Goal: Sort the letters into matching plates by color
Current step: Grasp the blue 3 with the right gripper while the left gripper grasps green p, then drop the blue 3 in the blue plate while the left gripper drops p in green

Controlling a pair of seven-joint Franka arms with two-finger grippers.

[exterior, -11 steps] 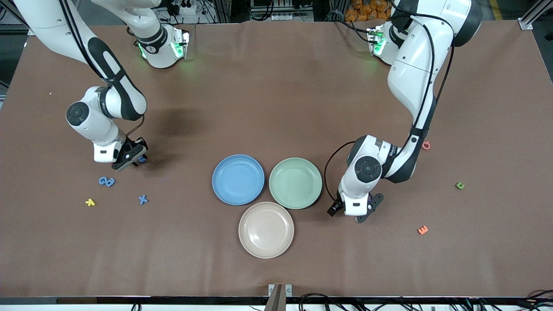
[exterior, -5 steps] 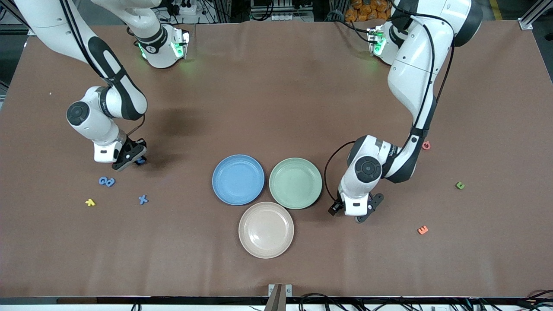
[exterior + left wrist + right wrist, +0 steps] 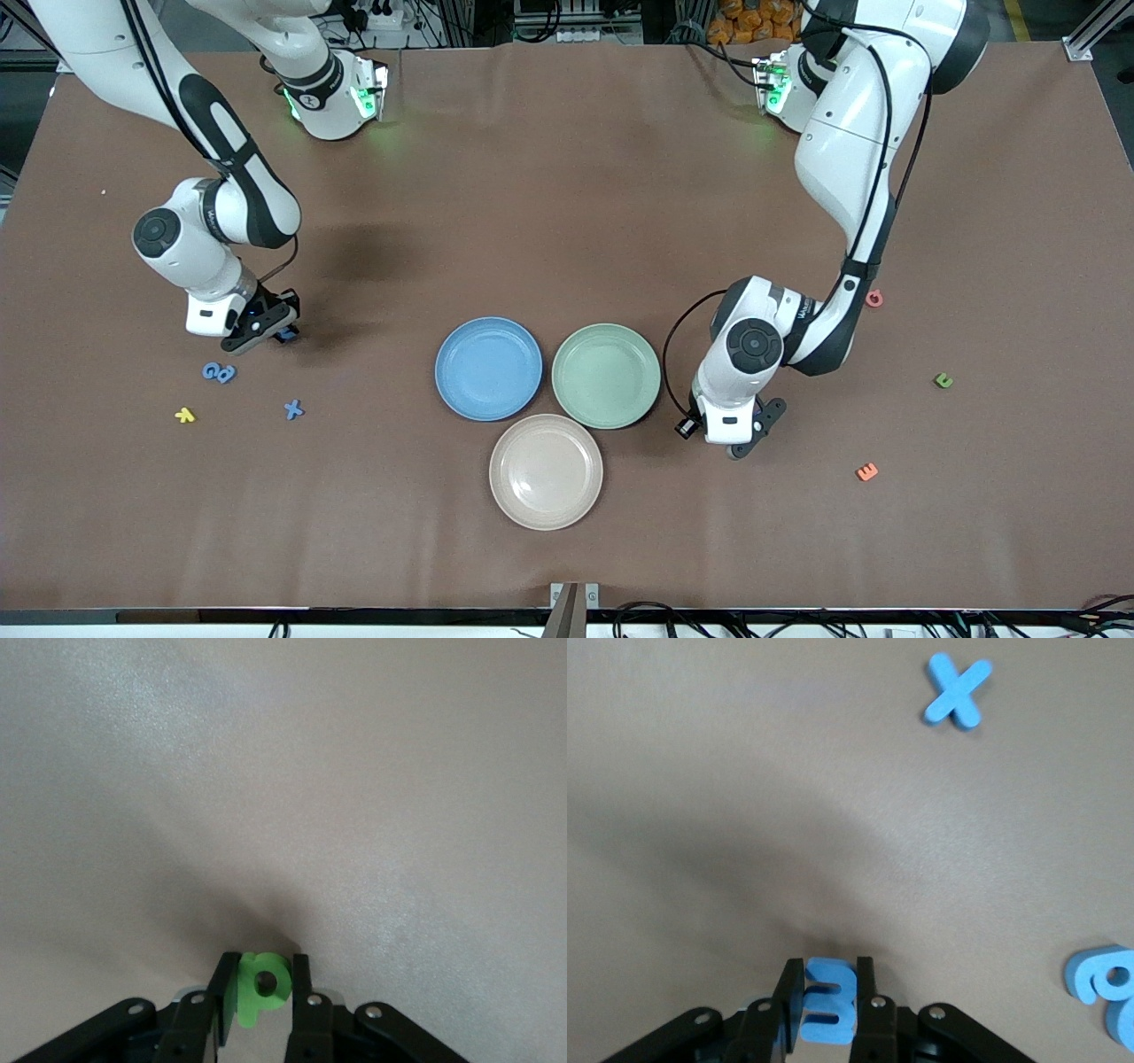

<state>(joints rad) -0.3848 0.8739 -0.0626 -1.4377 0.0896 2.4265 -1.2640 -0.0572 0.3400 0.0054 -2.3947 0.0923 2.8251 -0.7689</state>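
My left gripper is low at the table beside the pale green plate, toward the left arm's end. It is shut on a green letter that stands between its fingers. My right gripper is toward the right arm's end, shut on a blue letter, and a bit of that blue letter shows by its fingers. The blue plate lies beside the green one, and both hold nothing. Loose blue letters are a touching pair and an X. A second green letter lies toward the left arm's end.
A beige-pink plate lies nearer to the front camera than the other two plates. A yellow letter lies near the blue pair. An orange letter and a red letter lie toward the left arm's end.
My left gripper has gone from open to shut on the green letter. My right gripper finished shutting on the blue letter and shifted slightly toward the right arm's end.
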